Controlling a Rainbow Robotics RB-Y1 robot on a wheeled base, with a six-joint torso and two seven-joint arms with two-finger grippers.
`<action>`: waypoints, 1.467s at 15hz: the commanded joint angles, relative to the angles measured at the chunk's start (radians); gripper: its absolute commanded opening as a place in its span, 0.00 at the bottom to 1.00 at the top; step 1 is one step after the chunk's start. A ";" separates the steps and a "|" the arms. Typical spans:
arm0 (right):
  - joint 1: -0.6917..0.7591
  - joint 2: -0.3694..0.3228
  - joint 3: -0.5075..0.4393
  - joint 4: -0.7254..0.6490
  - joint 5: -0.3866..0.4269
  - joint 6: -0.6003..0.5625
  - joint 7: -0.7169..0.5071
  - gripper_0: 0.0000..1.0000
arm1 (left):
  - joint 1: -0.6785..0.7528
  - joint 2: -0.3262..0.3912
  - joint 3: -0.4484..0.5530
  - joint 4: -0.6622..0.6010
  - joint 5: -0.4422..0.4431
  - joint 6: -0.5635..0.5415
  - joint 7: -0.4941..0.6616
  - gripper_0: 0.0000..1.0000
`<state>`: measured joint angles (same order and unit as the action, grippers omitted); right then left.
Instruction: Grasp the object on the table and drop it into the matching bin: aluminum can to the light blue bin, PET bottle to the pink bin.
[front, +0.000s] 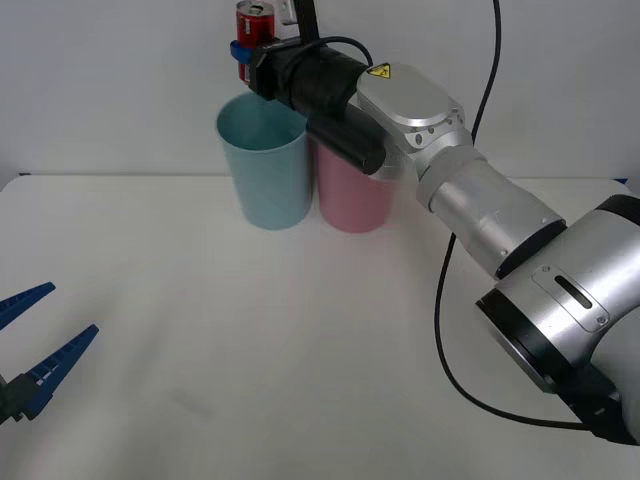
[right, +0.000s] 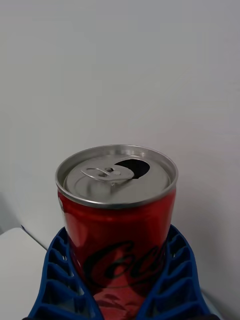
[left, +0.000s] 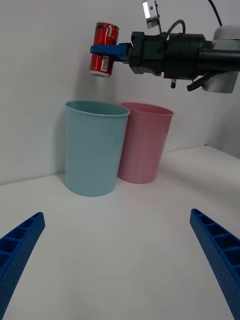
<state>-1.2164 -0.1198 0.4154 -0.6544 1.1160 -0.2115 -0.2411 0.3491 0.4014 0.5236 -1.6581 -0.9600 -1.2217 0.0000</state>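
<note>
My right gripper (front: 243, 48) is shut on the red aluminum can (front: 254, 22), holding it upright in the air above the light blue bin (front: 265, 165). Seen from the left wrist, the can (left: 104, 49) hangs a little above the light blue bin (left: 95, 147), over its rim. The right wrist view has the can (right: 117, 220) between the blue fingers (right: 55, 280), silver top up with the tab hole open. Beside the blue bin stands the pink bin (front: 352, 190), touching it. My left gripper (front: 35, 345) waits open well above the near left of the white table (front: 300, 350).
The right arm (front: 470, 210) reaches across over the pink bin (left: 145, 142) from the right. A black cable (front: 445, 300) hangs along it. Both bins stand at the table's far edge against a white wall.
</note>
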 joint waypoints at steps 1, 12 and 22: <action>0.001 0.000 0.014 -0.001 -0.012 0.000 0.000 0.00 | 0.000 0.000 0.000 0.000 0.000 0.000 0.000 1.00; 0.001 0.002 0.029 -0.001 -0.021 0.007 0.000 1.00 | 0.000 0.000 0.000 0.000 0.000 0.000 0.000 1.00; 0.175 -0.115 0.062 -0.244 -0.019 -0.003 -0.007 1.00 | 0.000 0.000 0.000 0.000 0.000 0.000 0.000 1.00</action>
<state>-1.0663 -0.2153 0.4655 -0.8616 1.0963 -0.2145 -0.2471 0.3491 0.4014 0.5236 -1.6581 -0.9599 -1.2217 0.0000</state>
